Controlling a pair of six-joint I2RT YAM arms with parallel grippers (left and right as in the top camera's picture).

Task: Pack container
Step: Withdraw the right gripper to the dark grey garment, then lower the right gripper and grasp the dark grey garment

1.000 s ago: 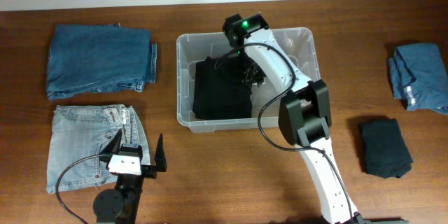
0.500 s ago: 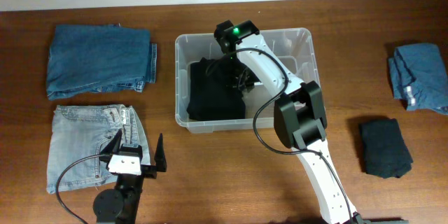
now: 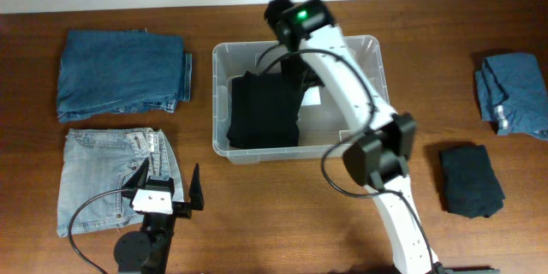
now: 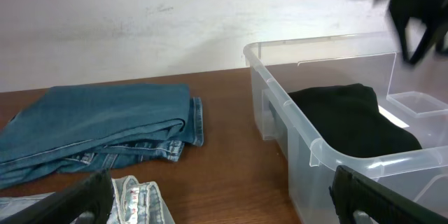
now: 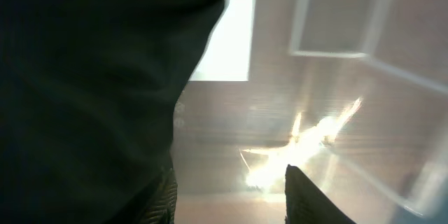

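Brown wooden table (image 3: 257,214), large clear rectangular plastic bin (image 3: 377,47) at centre, folded black garment (image 3: 265,111) inside its left half. Right gripper (image 5: 231,189) hovers above, fingers spread, empty; left gripper (image 3: 169,187) splayed, idle. Placing looks done; next, clear the rim, fetch another garment.

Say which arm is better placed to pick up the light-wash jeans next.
Left, probably. The left gripper sits at the edge of the light-wash jeans with jaws open; the right gripper hangs over the container, farther from them.
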